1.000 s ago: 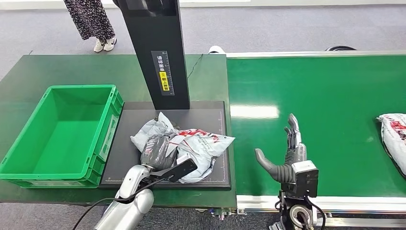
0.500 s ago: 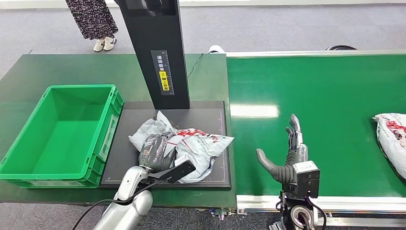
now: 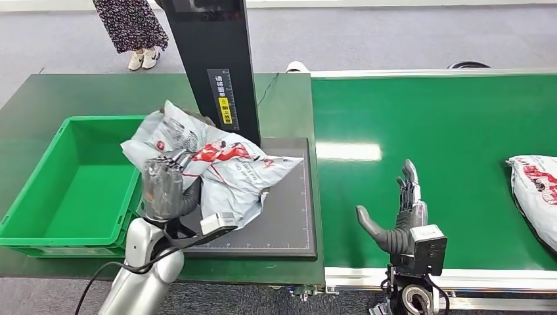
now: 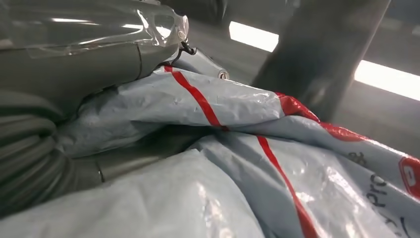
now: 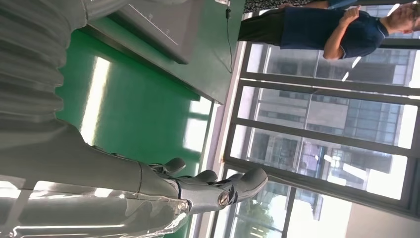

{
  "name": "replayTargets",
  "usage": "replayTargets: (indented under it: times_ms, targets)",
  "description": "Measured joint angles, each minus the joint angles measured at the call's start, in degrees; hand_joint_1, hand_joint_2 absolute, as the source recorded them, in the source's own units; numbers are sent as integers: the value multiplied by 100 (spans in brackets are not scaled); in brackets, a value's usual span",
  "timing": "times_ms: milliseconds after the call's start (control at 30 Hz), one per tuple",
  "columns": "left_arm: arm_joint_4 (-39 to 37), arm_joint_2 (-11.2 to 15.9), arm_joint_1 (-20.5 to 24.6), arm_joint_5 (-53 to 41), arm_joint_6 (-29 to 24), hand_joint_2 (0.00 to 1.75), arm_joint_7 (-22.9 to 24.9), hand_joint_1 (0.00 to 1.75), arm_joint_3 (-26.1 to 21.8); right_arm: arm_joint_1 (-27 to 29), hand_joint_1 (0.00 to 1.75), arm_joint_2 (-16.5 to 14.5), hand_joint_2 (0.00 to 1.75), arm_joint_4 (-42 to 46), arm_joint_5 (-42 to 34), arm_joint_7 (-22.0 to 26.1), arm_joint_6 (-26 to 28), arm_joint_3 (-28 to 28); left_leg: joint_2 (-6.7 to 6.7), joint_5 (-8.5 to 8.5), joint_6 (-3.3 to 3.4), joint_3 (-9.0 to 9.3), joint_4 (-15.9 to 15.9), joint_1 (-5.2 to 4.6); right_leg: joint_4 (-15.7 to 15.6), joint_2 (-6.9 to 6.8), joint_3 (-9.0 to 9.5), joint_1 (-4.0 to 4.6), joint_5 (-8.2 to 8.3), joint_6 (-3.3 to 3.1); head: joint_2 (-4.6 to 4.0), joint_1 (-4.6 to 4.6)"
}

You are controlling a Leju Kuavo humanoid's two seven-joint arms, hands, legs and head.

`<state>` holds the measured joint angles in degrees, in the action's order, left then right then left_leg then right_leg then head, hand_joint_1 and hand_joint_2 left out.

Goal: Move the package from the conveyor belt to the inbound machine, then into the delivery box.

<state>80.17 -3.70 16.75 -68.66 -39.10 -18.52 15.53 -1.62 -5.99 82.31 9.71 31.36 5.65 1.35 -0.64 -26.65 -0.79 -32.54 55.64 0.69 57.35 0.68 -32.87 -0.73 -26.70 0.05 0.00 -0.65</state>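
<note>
1. Lifted off the scanner plate, the package (image 3: 210,161) now hangs in the air over the plate and the far-right corner of the green delivery box (image 3: 39,197), where a second ago it lay flat on the plate.
2. Its grey, red-striped film (image 4: 277,163) bunches in the left hand (image 3: 164,190), whose fingers are wrapped tight around a fold of the bag.
3. Beneath it, the dark plate of the inbound machine (image 3: 289,216) lies bare, its black column (image 3: 213,65) just behind the bag.
4. By my reading the scan step is done and the carry to the box is under way; the bag's trailing end must clear the box rim.
5. Over the conveyor belt (image 3: 446,125) the right hand (image 3: 401,216) hovers with fingers spread, holding nothing.
6. Another parcel (image 3: 535,190) has drifted closer along the belt's right edge.
</note>
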Motion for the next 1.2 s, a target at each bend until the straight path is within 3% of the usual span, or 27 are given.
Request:
replayTargets:
  times_ms: [200,333,433,567,633,767,967,1200]
  targets:
    - [335,-187,234,154,0,175,-929,175,-905,8,0,25,175,7,-64,9,75,-11,0,2,0,2,1,0,0,0,1,0,1,0,0,-1]
    - [434,-353,390,-154,0,175,-999,175,-1398,78,0,37,175,73,-76,9,102,-17,0,1,0,1,3,0,0,0,-1,-1,1,0,0,0]
    - [304,-342,674,-597,6,175,-374,175,-1742,144,0,45,175,134,-79,8,113,-22,0,1,0,1,3,0,0,1,-3,0,1,0,0,1]
    - [-568,9,1373,-1145,238,175,1463,175,-2003,231,0,50,175,254,-29,-37,134,-52,2,7,-6,2,1,5,1,2,-2,5,5,-6,0,-2]
    - [-1174,257,1741,-1263,382,175,2075,175,-2081,239,0,52,175,287,3,-86,118,-86,4,12,-12,2,1,8,3,4,-3,10,8,-11,0,-1]
    - [-2146,650,2255,-1232,441,175,2293,175,-2177,226,0,57,175,306,22,-139,96,-118,4,15,-15,1,2,9,4,4,-3,12,10,-12,0,0]
    - [-2813,858,2524,-1228,476,175,2351,175,-2202,222,0,57,175,321,23,-161,88,-133,3,13,-14,-12,3,7,2,4,-11,9,9,-11,0,1]
    - [-3722,1269,2785,-1492,1156,175,3147,175,-2322,211,0,57,175,321,88,-188,-22,-142,18,13,-15,-11,1,11,3,18,-17,14,10,-13,0,-1]
